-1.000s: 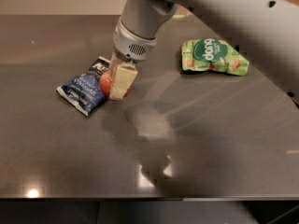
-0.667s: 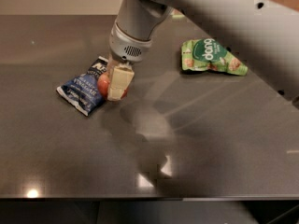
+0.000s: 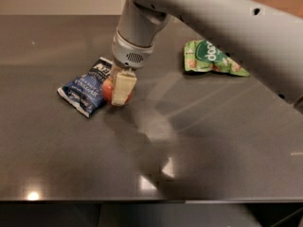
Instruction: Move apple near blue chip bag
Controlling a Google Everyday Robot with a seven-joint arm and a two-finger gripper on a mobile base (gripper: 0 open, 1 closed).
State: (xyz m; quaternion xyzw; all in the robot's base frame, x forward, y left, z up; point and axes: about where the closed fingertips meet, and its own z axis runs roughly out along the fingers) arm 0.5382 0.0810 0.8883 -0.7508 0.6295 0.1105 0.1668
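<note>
The red apple (image 3: 108, 91) sits low at the dark tabletop, right beside the right edge of the blue chip bag (image 3: 87, 85), which lies flat at the left. My gripper (image 3: 118, 90) comes down from the grey arm above and is opening around the apple; one pale finger (image 3: 123, 88) covers most of its front. Whether the apple rests on the table or hangs just above it cannot be told.
A green snack bag (image 3: 209, 57) lies at the back right of the dark table (image 3: 199, 145). The big grey arm (image 3: 222, 22) crosses the upper right of the view. The table's front edge runs along the bottom.
The gripper with the apple has shifted slightly left and down, closer to the blue chip bag. The bags have not moved.
</note>
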